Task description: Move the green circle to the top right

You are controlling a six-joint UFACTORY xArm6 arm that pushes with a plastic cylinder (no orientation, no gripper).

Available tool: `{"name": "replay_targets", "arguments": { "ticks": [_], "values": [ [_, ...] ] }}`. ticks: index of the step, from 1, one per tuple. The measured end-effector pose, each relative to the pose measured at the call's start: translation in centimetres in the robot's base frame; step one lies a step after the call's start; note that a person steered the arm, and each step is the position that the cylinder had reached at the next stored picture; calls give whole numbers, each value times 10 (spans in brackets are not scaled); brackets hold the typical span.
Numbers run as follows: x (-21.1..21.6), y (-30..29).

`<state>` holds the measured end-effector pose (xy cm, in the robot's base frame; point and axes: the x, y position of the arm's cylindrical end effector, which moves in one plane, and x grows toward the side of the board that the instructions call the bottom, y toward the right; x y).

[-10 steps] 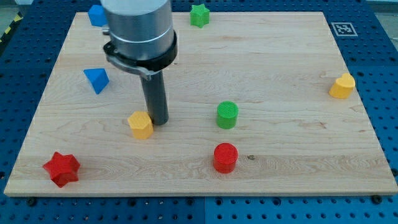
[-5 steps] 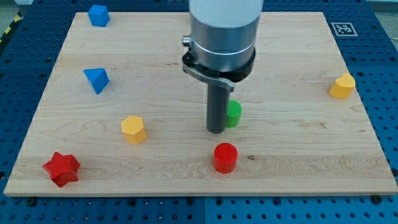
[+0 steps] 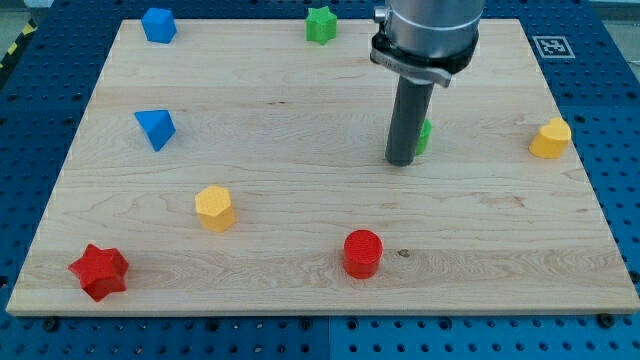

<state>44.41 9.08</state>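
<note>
The green circle lies right of the board's middle, mostly hidden behind my rod; only a sliver shows at its right side. My tip rests on the board, touching the circle's lower left side. The top right corner of the wooden board lies up and to the right of both.
A green star and a blue block sit at the view's top. A blue triangle is at left, a yellow hexagon, a red star, a red cylinder lower down, a yellow block at right.
My tip swept from beside the yellow hexagon rightward to the green circle, then pushed it up and to the right. The yellow hexagon shifted slightly left.
</note>
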Motion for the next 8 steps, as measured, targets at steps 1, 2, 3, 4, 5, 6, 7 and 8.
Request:
{"name": "replay_targets", "arguments": {
  "ticks": [1,2,3,4,5,6,7,8],
  "values": [
    [-22,13],
    [-45,29],
    [-71,46],
    [-94,64],
    [-111,85],
    [-123,107],
    [-128,122],
    [-128,133]
  ]
}}
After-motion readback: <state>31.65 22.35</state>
